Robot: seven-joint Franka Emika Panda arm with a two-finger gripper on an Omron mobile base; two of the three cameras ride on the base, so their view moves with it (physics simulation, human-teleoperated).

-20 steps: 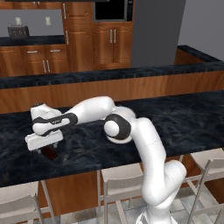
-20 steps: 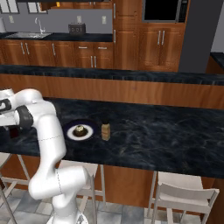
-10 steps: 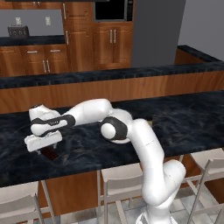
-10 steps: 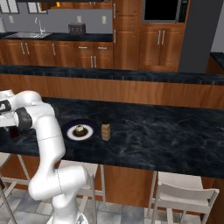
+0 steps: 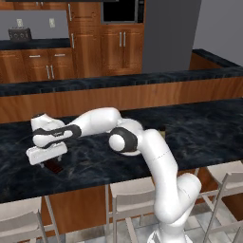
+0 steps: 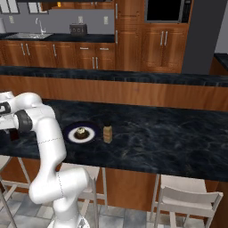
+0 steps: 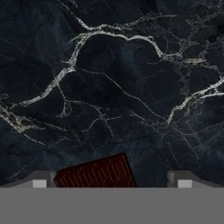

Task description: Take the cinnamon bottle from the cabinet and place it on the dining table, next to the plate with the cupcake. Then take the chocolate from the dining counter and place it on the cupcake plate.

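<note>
A: The chocolate, a flat dark brown-red ribbed bar (image 7: 94,173), where is it lying?

B: On the black marble counter with white veins (image 7: 113,87), near its front edge, at the far left of the arm's reach. In the left base view the bar (image 5: 55,166) is just under the white two-finger gripper (image 5: 47,160). In the hand view it sits at the bottom, between the two finger tips (image 7: 40,183).

A: Are the fingers closed on it?

B: No, I think not. They stand wide, one on each side of the bar, and there is a clear gap on the right side between the bar and the tip. On the left side the tip is very near the bar, and I cannot tell if it touches. How high the gripper is over the bar I cannot tell exactly; in the left base view it is very close above it.

A: And the other things?

B: In the right base view the round white plate with a dark rim (image 6: 81,133) is on the same counter, with the small brown cupcake (image 6: 80,132) in its middle. The small tan cinnamon bottle with a dark cap (image 6: 107,133) stands upright just beside the plate, on its right, not touching it. Plate and bottle are well apart from the chocolate.

A: The arm?

B: It stretches low over the counter to the left, the hand pointing down.
</note>
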